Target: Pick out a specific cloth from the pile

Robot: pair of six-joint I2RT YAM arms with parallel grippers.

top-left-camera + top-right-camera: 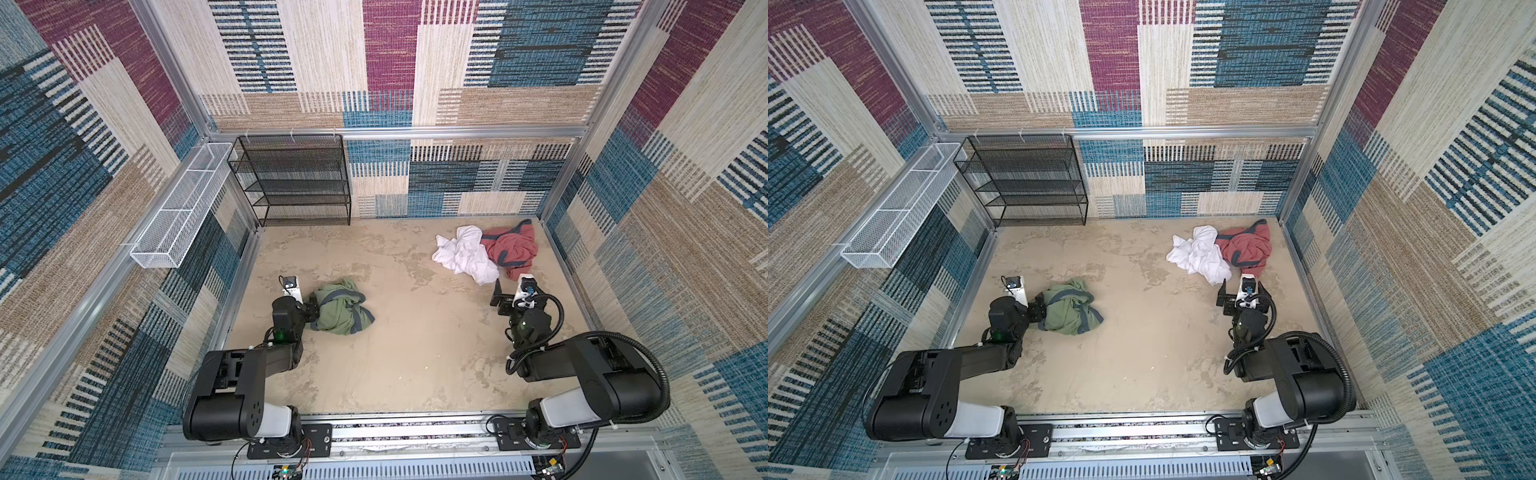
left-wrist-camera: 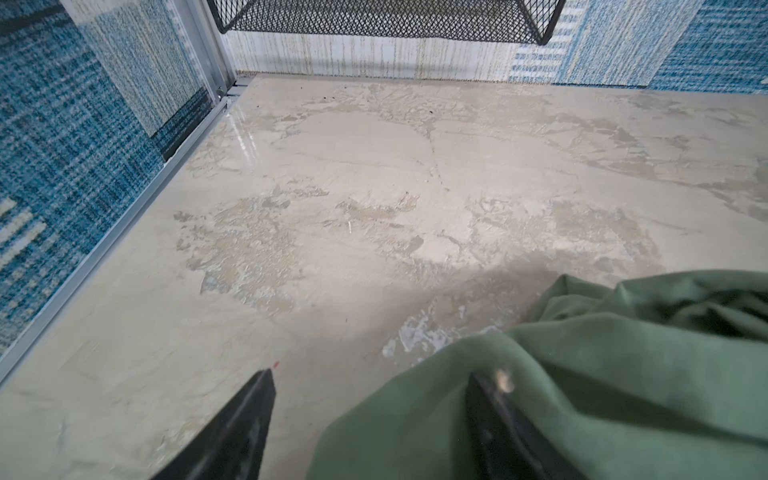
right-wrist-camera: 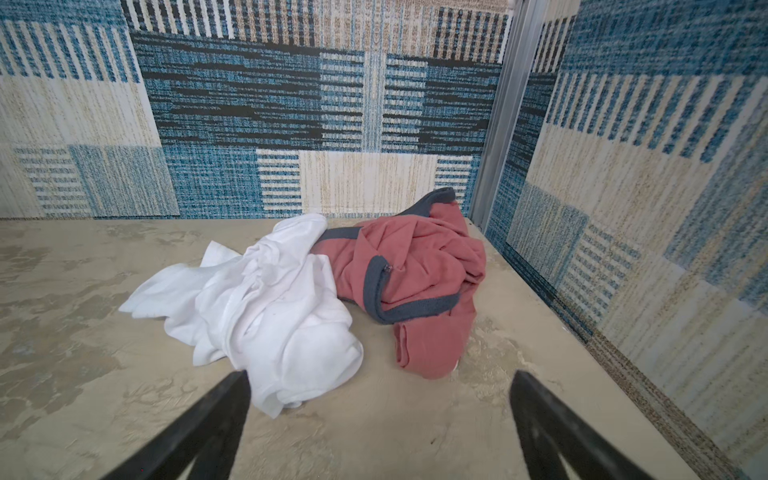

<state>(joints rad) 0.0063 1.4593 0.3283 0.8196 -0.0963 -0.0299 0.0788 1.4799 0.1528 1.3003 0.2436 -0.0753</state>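
- Found the left gripper (image 2: 370,374) spread wide at the left edge of the cloth (image 1: 340,311), one finger against green fabric, nothing pinched
- Saw the cloth bunched alone left of centre on the table (image 1: 415,353), well apart from the pile (image 1: 486,253), probably so as to count as picked out
- Noted only the white cloth (image 1: 463,255) and red garment (image 1: 513,249) touching in the far right corner
- Found the right gripper (image 3: 380,376) fully parted and empty just before that heap, seemingly kept clear

Both top views look steeply down from high over the near edge, sharing the whole surface (image 1: 415,353). The left wrist view skims low toward the black mesh rack (image 2: 386,16); the right wrist view closely faces the pile (image 3: 311,291).
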